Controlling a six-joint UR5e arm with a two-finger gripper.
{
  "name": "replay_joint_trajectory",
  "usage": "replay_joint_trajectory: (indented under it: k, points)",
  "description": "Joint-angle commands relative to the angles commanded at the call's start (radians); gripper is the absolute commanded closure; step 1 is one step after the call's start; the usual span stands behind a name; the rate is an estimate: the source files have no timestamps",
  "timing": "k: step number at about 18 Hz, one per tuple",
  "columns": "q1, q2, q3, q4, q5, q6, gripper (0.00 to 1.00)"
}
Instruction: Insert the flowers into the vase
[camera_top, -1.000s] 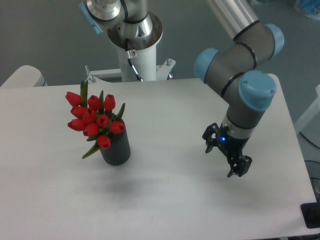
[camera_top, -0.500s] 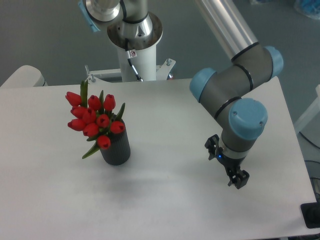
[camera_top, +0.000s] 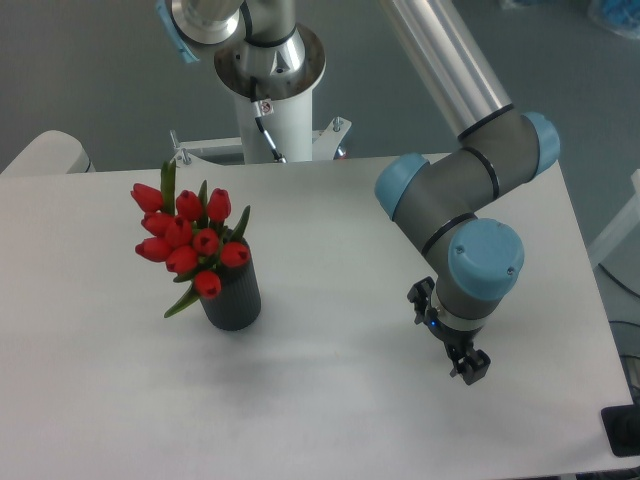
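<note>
A white, matte worktop (camera_top: 330, 400) fills most of the view, its far edge running just in front of the robot's white pedestal (camera_top: 268, 110) and its right edge slanting down toward the lower right corner. Beyond it lies a plain grey floor (camera_top: 90, 70). At the far left a rounded white corner (camera_top: 45, 152) of another surface shows beside the worktop.

The vase (camera_top: 233, 294) stands upright on the left half of the worktop, well in from every edge. The flowers (camera_top: 190, 240) are in it, red heads bunched above the mouth and leaning slightly left, one green leaf drooping over the rim on the left side.

The arm comes in from the upper right and bends down over the right half. The gripper (camera_top: 455, 350) hangs some way above the surface, well apart from the vase, holding nothing; I cannot tell how far apart its fingers stand. A wide bare stretch of worktop separates gripper and vase.
</note>
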Motion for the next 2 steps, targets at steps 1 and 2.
replay_joint_trajectory:
  k: [1, 2]
  points:
    - [0.0, 0.0, -0.002, 0.002, 0.0, 0.0, 0.0]
    - [0.0, 0.0, -0.002, 0.002, 0.0, 0.0, 0.0]
